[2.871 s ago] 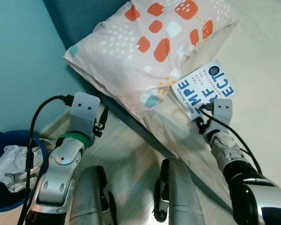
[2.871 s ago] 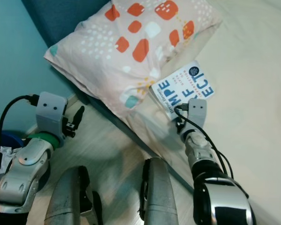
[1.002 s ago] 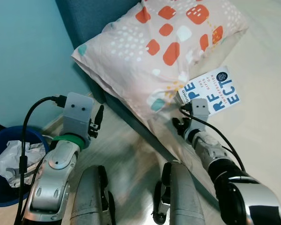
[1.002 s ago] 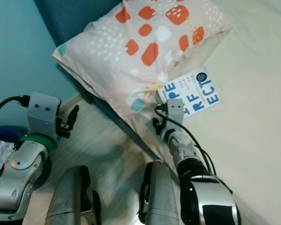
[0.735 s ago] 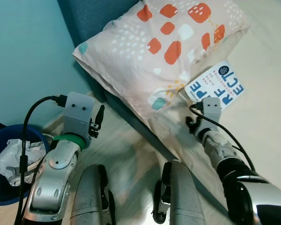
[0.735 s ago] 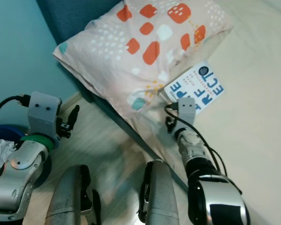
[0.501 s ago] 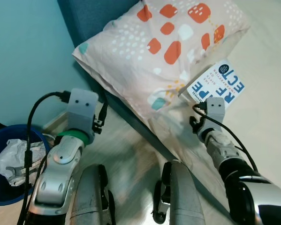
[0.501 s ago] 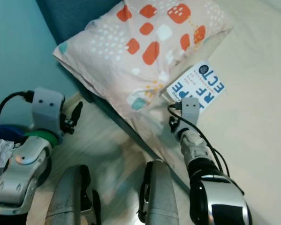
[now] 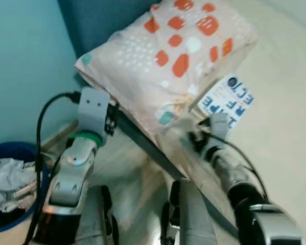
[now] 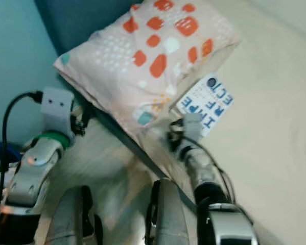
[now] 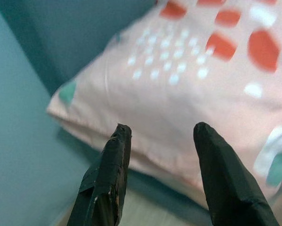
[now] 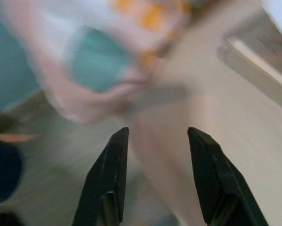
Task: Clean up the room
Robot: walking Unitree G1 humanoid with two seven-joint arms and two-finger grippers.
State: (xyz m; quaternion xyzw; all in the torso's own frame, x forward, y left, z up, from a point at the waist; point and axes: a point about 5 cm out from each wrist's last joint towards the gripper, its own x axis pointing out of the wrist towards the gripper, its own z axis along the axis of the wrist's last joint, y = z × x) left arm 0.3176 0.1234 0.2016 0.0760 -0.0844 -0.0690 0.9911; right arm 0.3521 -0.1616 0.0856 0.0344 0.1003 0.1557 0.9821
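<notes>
A soft, plump pillow [image 9: 168,56] with orange and white blotches fills the upper centre, overhanging the cream bed's [image 9: 280,132] edge. At its lower right corner lies a flat white book [image 9: 225,101] with blue lettering. The right gripper [image 12: 157,176], fingers apart, hangs over the sheet. The left gripper [image 11: 160,175], also spread, faces the pillow's corner. A blue bin [image 9: 12,189] of crumpled paper sits lower left.

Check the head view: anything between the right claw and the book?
Nothing in the left eye view. The right claw, open, sits just short of the book, whose near edge lies beside the pillow corner.
</notes>
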